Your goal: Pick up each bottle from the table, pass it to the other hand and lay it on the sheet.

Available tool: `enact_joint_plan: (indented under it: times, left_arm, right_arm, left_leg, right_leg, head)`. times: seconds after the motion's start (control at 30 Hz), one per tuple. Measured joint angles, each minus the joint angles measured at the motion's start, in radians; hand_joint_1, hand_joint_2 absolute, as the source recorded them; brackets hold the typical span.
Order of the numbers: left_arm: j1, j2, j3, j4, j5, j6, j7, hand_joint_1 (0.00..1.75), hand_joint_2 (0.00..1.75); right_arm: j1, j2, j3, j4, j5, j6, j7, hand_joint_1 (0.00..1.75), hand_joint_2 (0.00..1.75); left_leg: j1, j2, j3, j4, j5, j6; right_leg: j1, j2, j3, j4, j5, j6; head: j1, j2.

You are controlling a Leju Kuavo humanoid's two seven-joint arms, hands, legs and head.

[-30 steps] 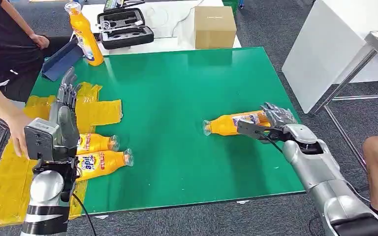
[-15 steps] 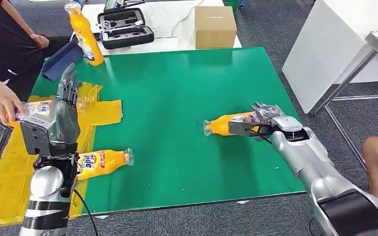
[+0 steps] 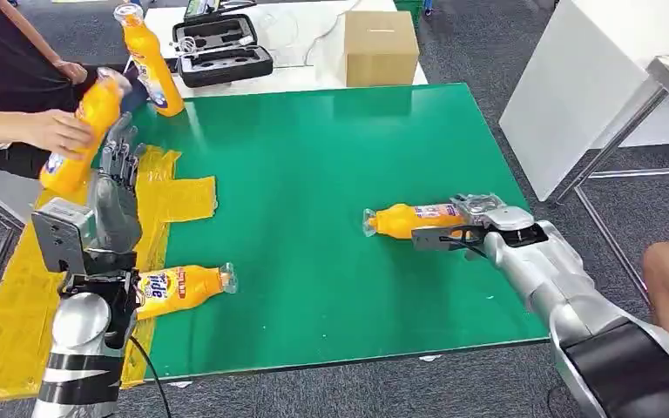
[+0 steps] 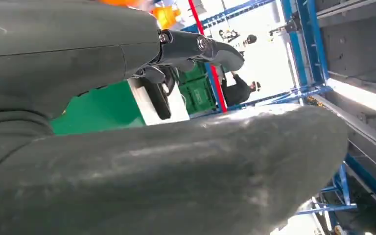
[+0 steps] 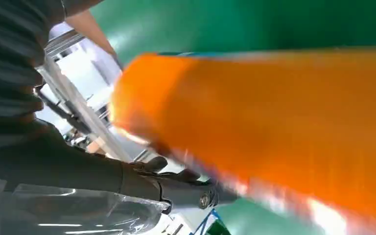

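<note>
An orange bottle lies on its side on the green table, cap toward the left. My right hand is open around its base, fingers over the top and thumb along the near side; up close the bottle presses against that hand. My left hand is raised over the yellow sheet, fingers straight and apart, holding nothing; its wrist view shows the hand with nothing in it. A second bottle lies at the sheet's edge below the left hand.
A person's hand holds a third orange bottle up at the far left. Another bottle stands upright at the back left beside a black case and a cardboard box. A white table stands to the right.
The person has picked one of the two bottles off the sheet and raised it to the back left. My right hand has closed in on the bottle's base, nudging it slightly right.
</note>
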Motion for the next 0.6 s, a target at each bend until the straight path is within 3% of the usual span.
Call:
enact_joint_plan:
  times: [0.03, 0.07, 0.1, 0.6]
  left_arm:
    - [-0.001, 0.001, 0.0, 0.003, 0.006, -0.004, 0.0, 0.0, 0.0]
    - [-0.002, 0.003, -0.002, 0.004, 0.006, -0.006, 0.0, 0.0, 0.0]
    - [-0.002, 0.003, -0.003, 0.005, 0.008, -0.008, 0.0, 0.0, 0.0]
    - [-0.027, 0.013, -0.026, 0.033, 0.016, -0.011, 0.0, 0.0, 0.0]
  right_arm:
    - [0.002, -0.001, 0.005, 0.01, 0.002, -0.005, -0.002, 0.0, 1.75]
    - [0.005, -0.002, 0.007, 0.021, 0.002, -0.007, -0.003, 1.24, 1.75]
    - [0.011, -0.004, 0.01, 0.03, 0.003, -0.01, -0.005, 1.73, 1.75]
    - [0.028, -0.011, 0.022, 0.078, -0.015, 0.003, -0.039, 1.75, 1.75]
  left_leg:
    - [0.0, 0.0, 0.0, 0.0, 0.0, 0.0]
    - [0.0, 0.0, 0.0, 0.0, 0.0, 0.0]
    - [0.0, 0.0, 0.0, 0.0, 0.0, 0.0]
    - [0.0, 0.0, 0.012, 0.0, -0.001, 0.0]
  right_leg:
    - [0.0, 0.0, 0.0, 0.0, 0.0, 0.0]
    - [0.0, 0.0, 0.0, 0.0, 0.0, 0.0]
    - [0.0, 0.0, 0.0, 0.0, 0.0, 0.0]
    - [0.0, 0.0, 0.011, -0.002, 0.0, 0.0]
  head:
    - [0.0, 0.0]
    - [0.0, 0.0]
    - [0.0, 0.0]
    - [0.0, 0.0]
